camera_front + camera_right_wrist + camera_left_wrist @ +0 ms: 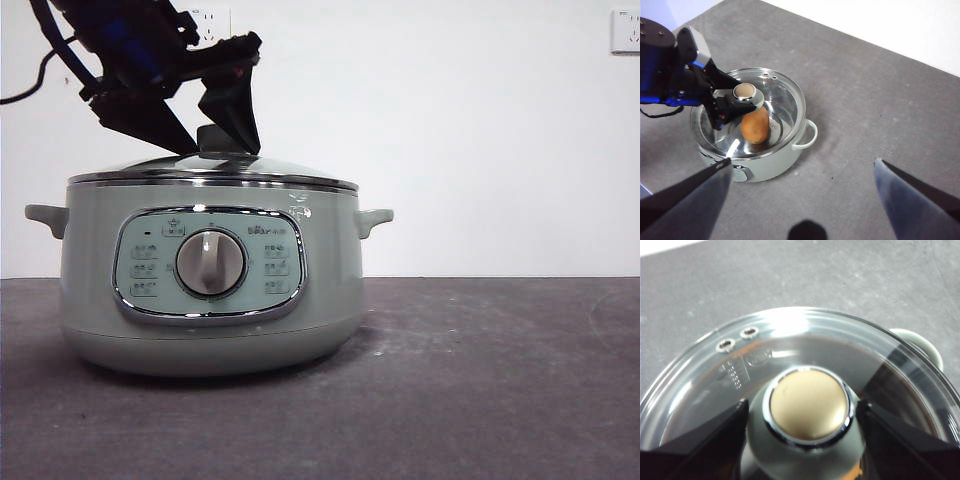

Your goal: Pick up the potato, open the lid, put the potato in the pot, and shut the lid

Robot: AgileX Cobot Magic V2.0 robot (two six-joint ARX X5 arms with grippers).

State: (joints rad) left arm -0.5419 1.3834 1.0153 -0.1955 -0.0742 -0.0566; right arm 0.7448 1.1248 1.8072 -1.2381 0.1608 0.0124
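The sage-green pot (330, 270) stands left of centre with the glass lid (215, 168) resting flat on its rim. My left gripper (222, 148) comes down from the upper left, and its jaws are opening on either side of the lid's knob (807, 407). In the right wrist view the orange-brown potato (756, 125) lies inside the pot (785, 160), seen through the lid (785, 97), with the left gripper (737, 102) on the knob. My right gripper (802, 161) is open and empty, high above the table to one side of the pot.
The dark grey table (480, 380) stretches to the right of the pot. A white wall with outlets (625, 30) stands behind. A black cable (30, 85) hangs from the left arm. The pot's side handles (375, 220) stick out.
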